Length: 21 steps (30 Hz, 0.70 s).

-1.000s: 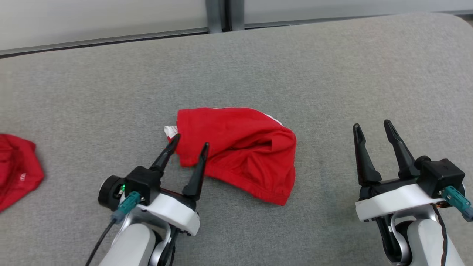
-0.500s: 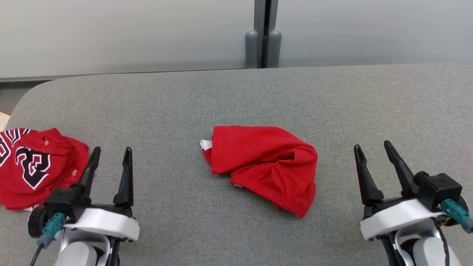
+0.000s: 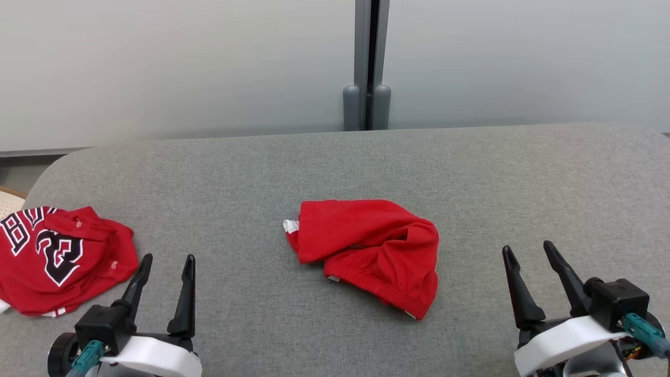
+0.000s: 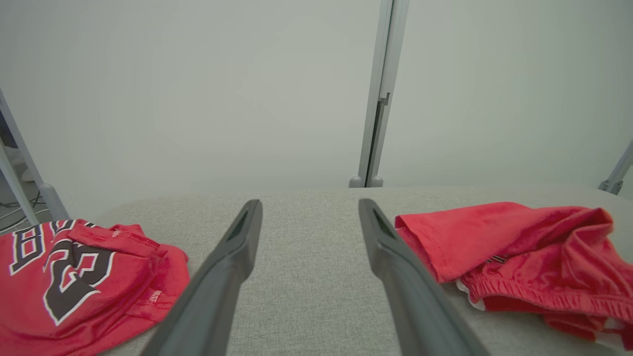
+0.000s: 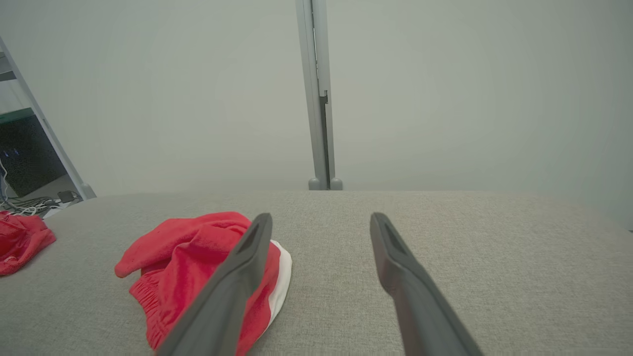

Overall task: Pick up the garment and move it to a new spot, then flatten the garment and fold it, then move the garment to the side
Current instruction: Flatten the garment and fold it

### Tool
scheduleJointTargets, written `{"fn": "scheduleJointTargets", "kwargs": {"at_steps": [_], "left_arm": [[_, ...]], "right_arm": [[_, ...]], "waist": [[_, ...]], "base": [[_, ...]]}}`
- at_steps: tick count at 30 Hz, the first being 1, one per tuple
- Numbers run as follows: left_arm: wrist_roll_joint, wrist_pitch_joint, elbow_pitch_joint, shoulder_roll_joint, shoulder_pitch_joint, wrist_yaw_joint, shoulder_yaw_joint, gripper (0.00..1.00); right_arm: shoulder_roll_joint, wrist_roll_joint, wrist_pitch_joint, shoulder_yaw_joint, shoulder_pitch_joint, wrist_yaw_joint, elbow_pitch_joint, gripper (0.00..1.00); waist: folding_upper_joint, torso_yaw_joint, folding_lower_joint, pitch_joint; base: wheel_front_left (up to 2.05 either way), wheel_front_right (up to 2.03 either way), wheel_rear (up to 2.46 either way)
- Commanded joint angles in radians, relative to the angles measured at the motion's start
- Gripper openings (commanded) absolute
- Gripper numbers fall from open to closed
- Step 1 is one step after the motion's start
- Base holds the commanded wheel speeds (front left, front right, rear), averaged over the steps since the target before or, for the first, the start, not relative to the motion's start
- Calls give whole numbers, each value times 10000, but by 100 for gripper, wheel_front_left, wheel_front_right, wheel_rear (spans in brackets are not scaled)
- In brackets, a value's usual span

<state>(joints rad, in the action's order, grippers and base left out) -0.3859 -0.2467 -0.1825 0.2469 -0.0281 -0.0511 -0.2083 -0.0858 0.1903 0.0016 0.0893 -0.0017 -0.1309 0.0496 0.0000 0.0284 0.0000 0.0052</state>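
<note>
1 second ago my left end effector (image 3: 169, 257) had its 2 fingers straddling the near-left corner of the garment (image 3: 366, 246). Now it sits pulled back, well apart from the cloth, fingers spread wide and holding nothing. My right end effector (image 3: 526, 246) is spread just as wide and is also empty. The garment lies between the 2 of them and a little ahead. It is a rumpled red heap of soft fabric with a gathered hem and a white edge, on the grey woven tabletop (image 3: 261, 173). Just left of my left end effector lies a crumpled red jersey (image 3: 57, 256) with black, white-edged lettering.
</note>
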Motion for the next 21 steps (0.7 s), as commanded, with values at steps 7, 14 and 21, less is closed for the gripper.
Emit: {"fn": "scheduleJointTargets", "kwargs": {"at_steps": [7,14,21], "left_arm": [[28,228,397,189,294,-212,12,100],[-19,350,633,241,374,-327,-14,100],[-7,427,743,260,331,-382,-83,100]], "right_arm": [[22,33,157,0,235,3,-197,100],[79,44,162,-27,240,3,-204,100],[113,54,152,17,131,3,-167,100]], "waist": [[0,-74,0,-118],[0,-100,0,-128],[0,-81,0,-118]], "base": [[0,0,0],[0,0,0],[0,0,0]]}}
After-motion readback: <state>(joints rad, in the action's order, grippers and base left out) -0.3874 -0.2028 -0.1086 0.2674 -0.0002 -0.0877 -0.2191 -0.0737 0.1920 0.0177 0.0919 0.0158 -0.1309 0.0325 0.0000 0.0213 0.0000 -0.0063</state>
